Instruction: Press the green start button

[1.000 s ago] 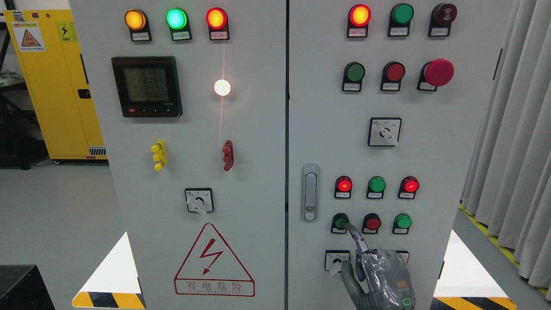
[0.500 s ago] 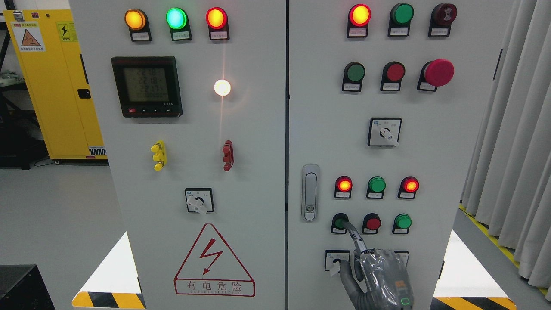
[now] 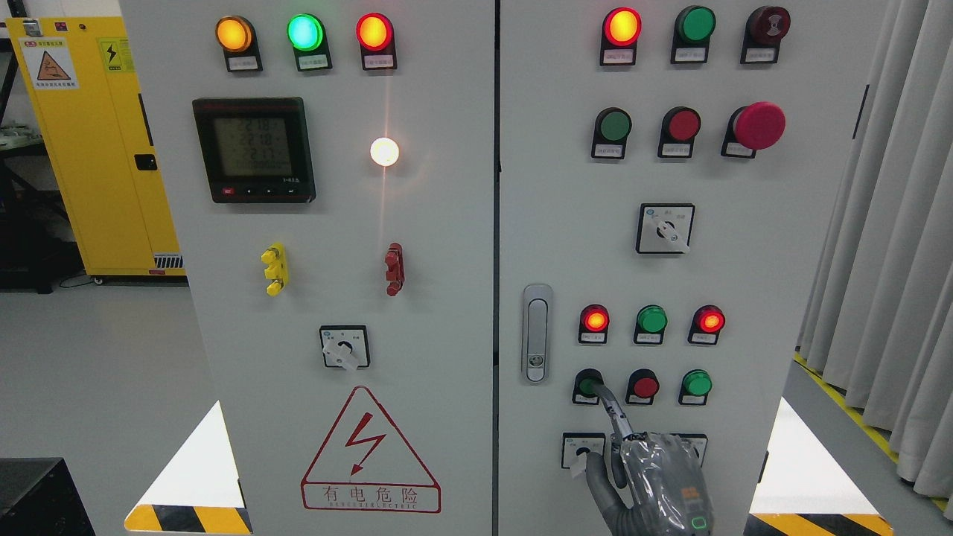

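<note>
The right hand [image 3: 655, 484] comes up from the bottom edge, right of the middle. One finger [image 3: 612, 406] sticks straight out, and its tip sits on the green start button [image 3: 587, 385]. The other fingers are curled in and hold nothing. That button is low on the right door of the control cabinet [image 3: 744, 246], first in a row of three, just right of the silver door latch [image 3: 536, 333].

Not much has moved in the last second. The fingertip was on the button then and it is on it now. The hand has only slid down a tiny bit, and the thumb has moved with it. The green lamp [image 3: 651, 319] above looks the same, not brighter. So the push may be going on, or not deep enough yet. I can't tell which.

The finger hides part of the button. The hand covers part of the small knob switches [image 3: 583, 450] below. The tiny labels are too small to read. The left hand is not in the picture
</note>
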`<state>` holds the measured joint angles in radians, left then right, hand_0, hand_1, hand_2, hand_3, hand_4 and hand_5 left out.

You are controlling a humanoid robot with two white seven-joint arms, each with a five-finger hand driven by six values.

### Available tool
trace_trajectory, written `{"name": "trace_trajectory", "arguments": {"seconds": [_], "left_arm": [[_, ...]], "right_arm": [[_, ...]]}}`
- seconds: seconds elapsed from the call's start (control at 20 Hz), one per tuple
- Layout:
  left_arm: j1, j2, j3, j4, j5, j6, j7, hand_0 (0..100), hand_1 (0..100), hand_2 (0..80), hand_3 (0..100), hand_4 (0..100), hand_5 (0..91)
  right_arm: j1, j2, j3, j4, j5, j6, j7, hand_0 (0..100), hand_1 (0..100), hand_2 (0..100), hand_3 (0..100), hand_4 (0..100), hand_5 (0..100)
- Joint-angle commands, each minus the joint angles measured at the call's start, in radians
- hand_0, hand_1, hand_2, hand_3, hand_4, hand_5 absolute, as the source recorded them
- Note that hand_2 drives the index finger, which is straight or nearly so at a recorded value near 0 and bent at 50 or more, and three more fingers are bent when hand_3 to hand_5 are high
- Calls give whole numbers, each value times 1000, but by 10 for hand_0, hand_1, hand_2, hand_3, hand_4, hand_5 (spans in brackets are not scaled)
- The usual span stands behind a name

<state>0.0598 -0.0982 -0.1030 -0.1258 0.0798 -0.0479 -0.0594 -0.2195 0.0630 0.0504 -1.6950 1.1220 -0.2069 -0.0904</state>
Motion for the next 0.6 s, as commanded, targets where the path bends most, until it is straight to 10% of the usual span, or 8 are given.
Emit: {"name": "trace_trajectory", "arguments": {"seconds": [0.0, 0.55], "left_arm": [[0, 0, 0, 0, 0, 0, 0, 120, 556, 0, 0, 0, 0], [0, 0, 0, 0, 0, 0, 1, 120, 556, 0, 0, 0, 0]], "right_arm": [[6, 3, 2, -15, -1, -3, -11, 749, 895, 17, 1000, 1000, 1000], [61, 11, 26, -138, -16, -11, -15, 758, 885, 27, 1000, 1000, 1000]]}}
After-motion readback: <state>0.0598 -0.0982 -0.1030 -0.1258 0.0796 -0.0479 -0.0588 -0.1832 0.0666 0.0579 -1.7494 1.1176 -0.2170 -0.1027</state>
